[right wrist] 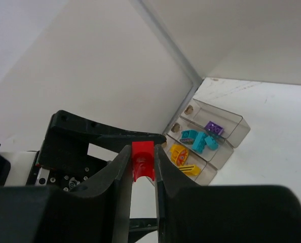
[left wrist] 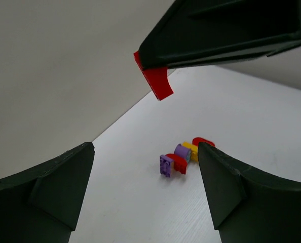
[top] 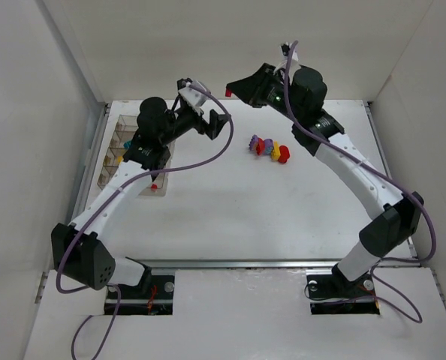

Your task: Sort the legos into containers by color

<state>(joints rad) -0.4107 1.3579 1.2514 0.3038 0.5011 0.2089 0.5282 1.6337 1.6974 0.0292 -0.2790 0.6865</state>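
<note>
Black fingers (right wrist: 117, 169) of the right gripper (right wrist: 142, 152) fill the near foreground of the right wrist view. They are pressed together on a small red plastic brick (right wrist: 143, 164), which is held at the very tips.

Hazards, as judged from this position:
- Slip. Only the fingertips hold the brick. A jolt could release it onto the white table (top: 208, 217), well apart from the clear smoky-tinted four-compartment plastic tray (right wrist: 241, 124).
- Finger contact. The left gripper (left wrist: 145, 147) hangs near the right gripper in mid-air, jaws spread wide and empty, aimed towards the held brick. If a handover is intended, little brick surface protrudes. The left fingers could strike the right fingers or knock the brick loose.
- Wrong compartment. The tray already holds purple, cyan and yellow bricks in separate compartments. In the top view the left arm covers much of the tray, so the placement target is hard to confirm.

Arm pose:
- The right arm reaches forward and leftward, with its gripper raised near the far wall.
- The left arm extends over the tray, with its wrist turned towards the right gripper.
- A cluster of purple, red and yellow plastic bricks (top: 270, 148) lies on the table near both grippers, touched by neither.
</note>
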